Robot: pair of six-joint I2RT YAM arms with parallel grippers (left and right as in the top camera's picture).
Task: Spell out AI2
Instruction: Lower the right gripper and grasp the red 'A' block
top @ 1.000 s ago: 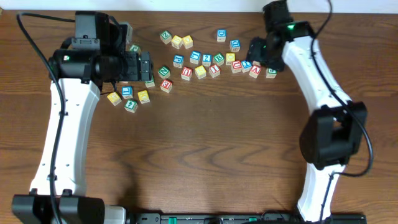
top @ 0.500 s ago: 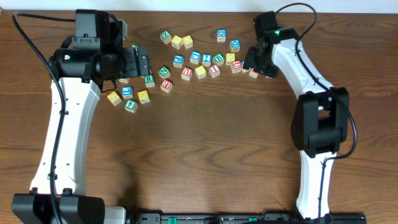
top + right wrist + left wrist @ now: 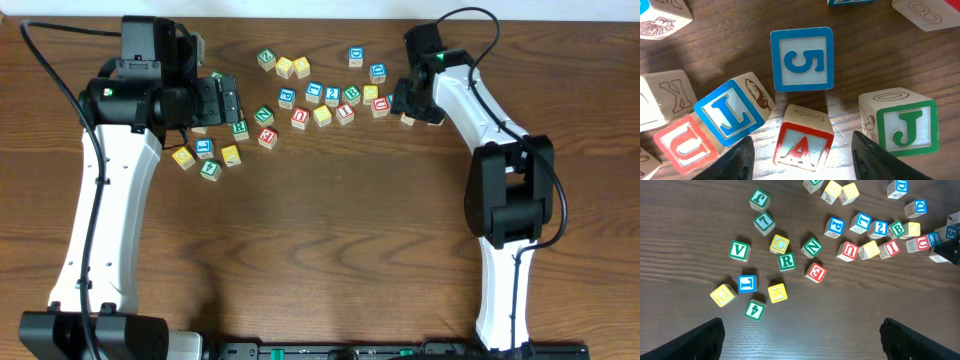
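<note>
The red-framed "A" cube (image 3: 802, 142) sits on the table between the fingers of my right gripper (image 3: 802, 161), which is open and straddles it without touching. In the overhead view the right gripper (image 3: 407, 101) covers that cube at the right end of the cube row. The red "I" cube (image 3: 345, 113) and the blue "2" cube (image 3: 332, 96) lie in the row's middle. They also show in the left wrist view, "I" (image 3: 891, 247) and "2" (image 3: 881, 228). My left gripper (image 3: 229, 100) is open and empty, hovering over the left cluster.
Close around the "A" are a blue "5" (image 3: 801, 60), a green "J" (image 3: 902, 127), a blue "L" (image 3: 732, 117) and a red "U" (image 3: 682, 145). The left cluster holds a green "V" (image 3: 739, 250), a green "R" (image 3: 786, 261) and others.
My right arm has swung left and its gripper has come down over the right end of the cube row. My left gripper has shifted slightly up and left.
</note>
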